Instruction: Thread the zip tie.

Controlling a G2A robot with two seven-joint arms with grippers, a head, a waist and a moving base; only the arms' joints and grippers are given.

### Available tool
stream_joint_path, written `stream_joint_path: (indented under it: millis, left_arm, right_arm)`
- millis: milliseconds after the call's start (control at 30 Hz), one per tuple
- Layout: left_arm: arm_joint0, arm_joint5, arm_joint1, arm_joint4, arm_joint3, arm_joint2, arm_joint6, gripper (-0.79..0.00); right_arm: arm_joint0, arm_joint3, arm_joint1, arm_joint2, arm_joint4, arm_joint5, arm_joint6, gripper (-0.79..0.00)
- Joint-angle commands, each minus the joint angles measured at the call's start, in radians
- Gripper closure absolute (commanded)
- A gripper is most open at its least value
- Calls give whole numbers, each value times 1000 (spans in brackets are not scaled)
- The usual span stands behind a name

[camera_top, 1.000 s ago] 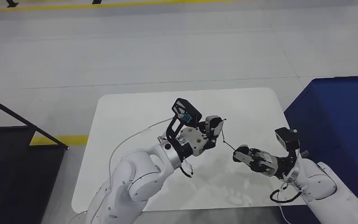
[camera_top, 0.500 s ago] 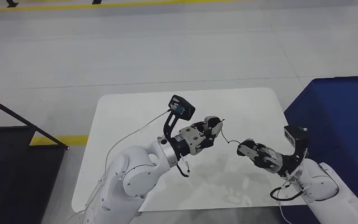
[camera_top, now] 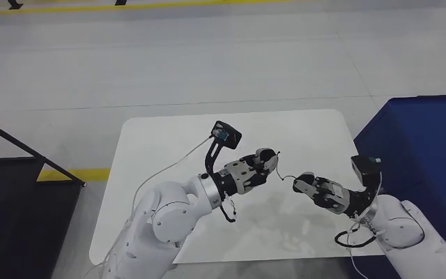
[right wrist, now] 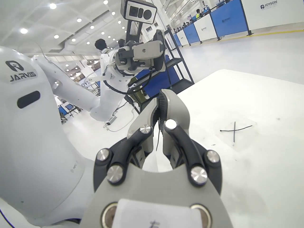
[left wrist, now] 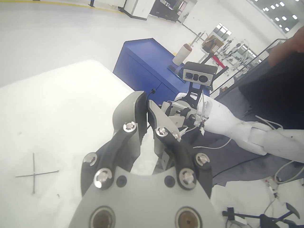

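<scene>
black zip tie (camera_top: pixel 282 174) hung above the white surface (camera_top: pixel 174 139), toward 3 o'clock of its middle. left tool (camera_top: pixel 270 160) was clamped on the head end; right tool (camera_top: pixel 300 183), at its 4 o'clock, pinched the tail. pickup looked done; feeding tail through head remained.

Logo lettering — on the white partition panels (right wrist: pixel 280 17).
</scene>
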Motion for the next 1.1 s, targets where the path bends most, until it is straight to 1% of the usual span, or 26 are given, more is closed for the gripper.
stream_joint_path:
  millis: [0, 100, 200, 433, 633, 767, 867, 967, 1000, 1067]
  left_arm:
    - [-7, 24, -2, -61, 16, -1, -17, 0]
    - [-15, 56, -6, -149, 36, 1, -35, 0]
    - [-28, 91, -9, -203, 62, 7, -51, 0]
    - [-52, 162, -20, -354, 118, 22, -67, 0]
    - [-59, 208, -23, -538, 144, -15, -89, 0]
    - [-59, 221, -23, -616, 153, -31, -105, 0]
    - [-64, 231, -22, -637, 168, -35, -108, 0]
    - [-68, 222, -23, -660, 179, -49, -68, 0]
    - [-69, 214, -22, -649, 177, -54, -50, 0]
    - [-66, 186, -19, -574, 155, -75, 33, 0]
  right_arm:
    - [-7, -6, -6, 17, -79, -5, -36, 0]
    - [-27, -11, -15, 21, -148, -10, -91, 0]
    - [-36, -13, -22, 21, -191, -12, -123, 0]
    - [-45, -17, -32, 17, -235, -20, -155, 0]
    - [-40, -22, -39, 25, -277, -30, -179, 0]
    - [-44, -28, -47, 35, -329, -31, -215, 0]
    - [-48, -34, -53, 42, -378, -31, -247, 0]
    - [-55, -40, -59, 44, -426, -31, -278, 0]
    - [-56, -42, -60, 45, -439, -31, -287, 0]
    - [-61, -44, -63, 42, -457, -31, -301, 0]
